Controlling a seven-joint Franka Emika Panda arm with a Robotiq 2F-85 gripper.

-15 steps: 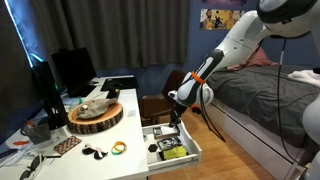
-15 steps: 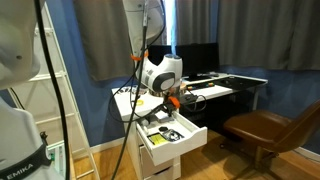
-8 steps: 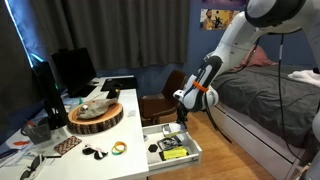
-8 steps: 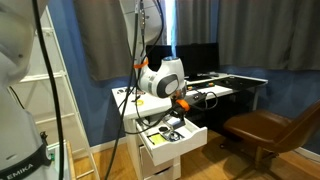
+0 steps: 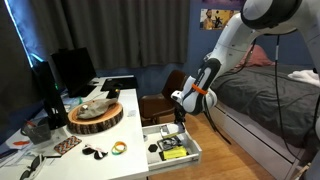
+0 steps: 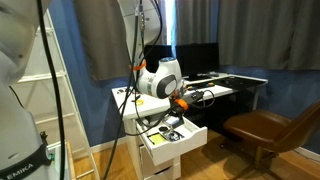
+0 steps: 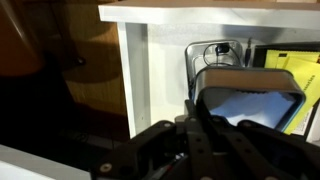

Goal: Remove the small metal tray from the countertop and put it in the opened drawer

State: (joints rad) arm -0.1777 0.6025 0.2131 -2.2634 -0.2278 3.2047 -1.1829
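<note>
The small metal tray (image 7: 248,106), pale silvery-white inside with a dark rim, fills the middle of the wrist view and hangs over the open white drawer (image 7: 140,70). My gripper (image 7: 190,128) looks shut on the tray's near rim. In both exterior views the gripper (image 5: 180,118) (image 6: 178,109) sits just above the drawer (image 5: 196,151) (image 6: 176,150) at the end of the white countertop (image 5: 130,135). A yellow-and-black item (image 7: 292,88) lies in the drawer beside the tray and also shows in an exterior view (image 5: 172,150).
A thick round wooden slab (image 5: 95,117), a yellow-orange ring (image 5: 119,148) and small items lie on the countertop. Monitors (image 5: 70,70) stand behind. A brown chair (image 5: 158,104) (image 6: 258,130) is near the drawer. A bed (image 5: 265,105) and a ladder (image 6: 58,95) flank the area.
The arm has shifted a little along the drawer, away from the desk, with the gripper staying over the drawer. It has barely moved in the last half second.
</note>
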